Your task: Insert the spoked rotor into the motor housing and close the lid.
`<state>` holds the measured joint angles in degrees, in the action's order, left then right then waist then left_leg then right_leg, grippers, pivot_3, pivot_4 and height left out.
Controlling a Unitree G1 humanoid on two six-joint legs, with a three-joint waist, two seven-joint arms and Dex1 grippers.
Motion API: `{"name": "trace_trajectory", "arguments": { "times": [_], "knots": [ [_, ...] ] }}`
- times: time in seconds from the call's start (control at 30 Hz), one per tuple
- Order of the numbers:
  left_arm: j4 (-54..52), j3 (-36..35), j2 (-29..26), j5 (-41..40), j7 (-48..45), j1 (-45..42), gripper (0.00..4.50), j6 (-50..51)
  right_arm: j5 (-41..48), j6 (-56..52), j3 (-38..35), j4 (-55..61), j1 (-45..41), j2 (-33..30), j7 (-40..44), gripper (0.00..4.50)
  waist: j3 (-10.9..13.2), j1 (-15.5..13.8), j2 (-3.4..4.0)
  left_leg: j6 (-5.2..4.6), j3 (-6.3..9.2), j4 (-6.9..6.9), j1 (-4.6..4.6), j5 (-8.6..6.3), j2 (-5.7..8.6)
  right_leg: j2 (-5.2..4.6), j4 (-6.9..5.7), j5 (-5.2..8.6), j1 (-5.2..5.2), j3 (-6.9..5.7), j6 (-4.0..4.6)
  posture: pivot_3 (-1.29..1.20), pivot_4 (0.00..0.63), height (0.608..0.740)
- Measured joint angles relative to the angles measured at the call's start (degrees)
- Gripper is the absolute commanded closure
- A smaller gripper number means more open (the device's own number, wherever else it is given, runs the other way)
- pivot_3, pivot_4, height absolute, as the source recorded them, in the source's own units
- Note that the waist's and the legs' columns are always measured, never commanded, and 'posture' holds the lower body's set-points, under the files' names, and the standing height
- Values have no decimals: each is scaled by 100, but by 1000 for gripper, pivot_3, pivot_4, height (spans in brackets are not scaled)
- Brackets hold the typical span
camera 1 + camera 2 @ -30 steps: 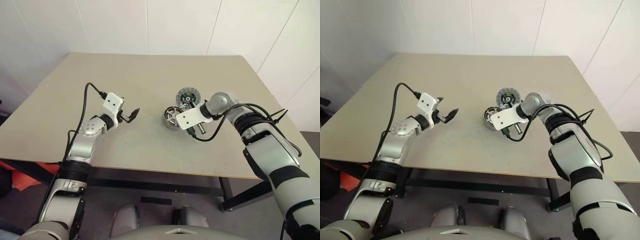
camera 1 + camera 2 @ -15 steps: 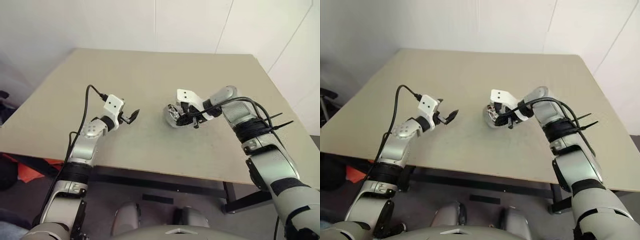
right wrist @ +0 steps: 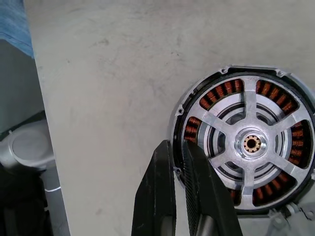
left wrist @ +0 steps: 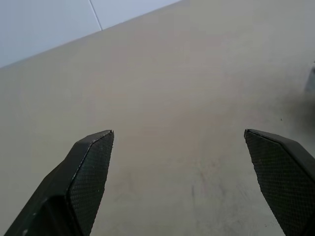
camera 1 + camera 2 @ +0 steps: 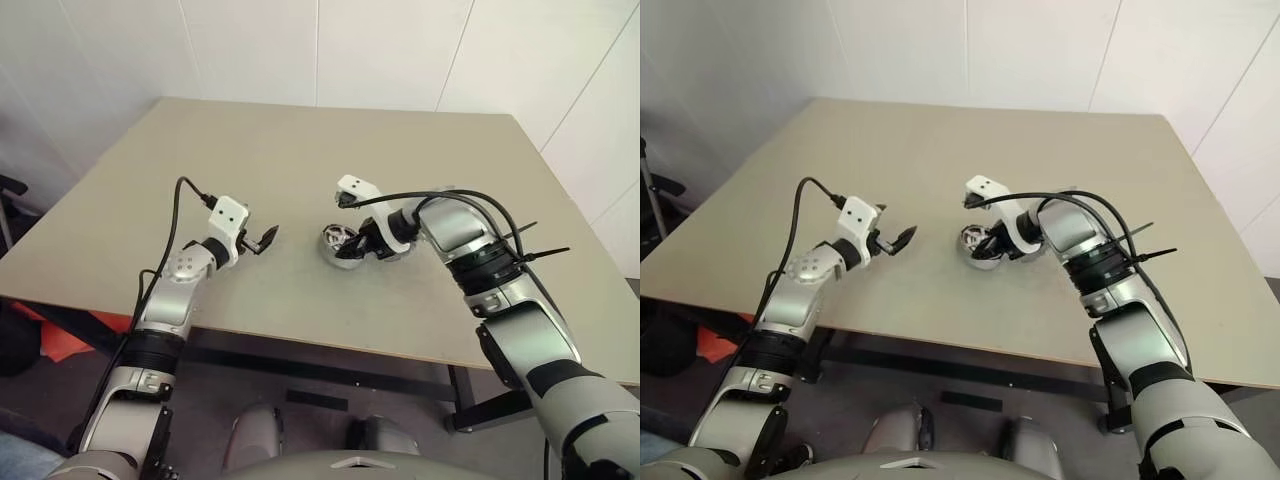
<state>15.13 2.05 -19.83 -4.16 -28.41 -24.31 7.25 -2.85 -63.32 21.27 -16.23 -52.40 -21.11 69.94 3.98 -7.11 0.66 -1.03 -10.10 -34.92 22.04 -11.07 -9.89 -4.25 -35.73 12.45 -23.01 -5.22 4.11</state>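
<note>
The round dark metal motor housing with copper windings rests mid-way across the beige table, the right gripper clenched at its rim, the left gripper released well apart.

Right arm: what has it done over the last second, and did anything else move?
The right claw, shut, rolled over and swung left; its tips now sit at the motor housing's rim. The housing and the open left claw stayed where they were.

Right tool rolled over onto motor housing.
</note>
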Motion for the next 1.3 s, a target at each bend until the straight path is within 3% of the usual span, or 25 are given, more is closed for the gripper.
{"name": "trace_trajectory", "arguments": {
  "times": [0.03,0.13,0.5,0.77,0.87,1.1,1.2,1.3],
  "knots": [
    [-24,-11,-13,1,2,20,0,1,76,-50,0,-102,-72,78,-70,4489,0,1,0,1,0,0,1,0,0,0,0,0,-1,0,0,0,0,740],
    [-69,-13,-22,6,21,49,0,3,256,-77,-21,-327,-254,183,-205,3600,0,8,0,7,0,1,-2,3,0,0,0,0,-1,0,0,0,0,740],
    [-145,-15,-58,42,81,138,0,4,606,538,-398,-773,-869,179,-885,33,0,-2,0,18,1,9,-7,10,2,0,-1,0,3,0,-1,0,0,740],
    [-107,-3,-24,40,69,121,0,1,691,2280,-1156,-413,-846,-445,-1382,33,0,-25,-2,15,1,12,-6,9,7,-1,4,1,7,0,-3,0,0,740],
    [-5,2,-26,40,5,41,0,-3,502,2990,-1146,-246,-324,-932,-1403,687,-1,-28,-4,13,1,11,-9,8,9,-2,5,-1,12,3,-6,0,0,740],
    [244,78,9,48,-137,-153,0,-116,-724,4767,-737,-692,741,-2335,-1997,2963,0,-20,-4,12,1,5,-9,8,9,-2,3,-1,12,3,-7,0,0,740],
    [277,115,64,46,-207,-211,0,-129,-1062,5184,-695,-908,1068,-2650,-2159,3931,0,8,-4,-7,0,5,-13,-3,8,-1,4,0,12,3,-8,0,0,740],
    [310,129,88,44,-267,-263,0,-160,-1138,5293,-684,-839,1452,-2792,-2026,3931,0,19,-4,-10,0,5,-14,-4,8,-1,4,0,12,3,-7,0,0,740]
  ]
}}
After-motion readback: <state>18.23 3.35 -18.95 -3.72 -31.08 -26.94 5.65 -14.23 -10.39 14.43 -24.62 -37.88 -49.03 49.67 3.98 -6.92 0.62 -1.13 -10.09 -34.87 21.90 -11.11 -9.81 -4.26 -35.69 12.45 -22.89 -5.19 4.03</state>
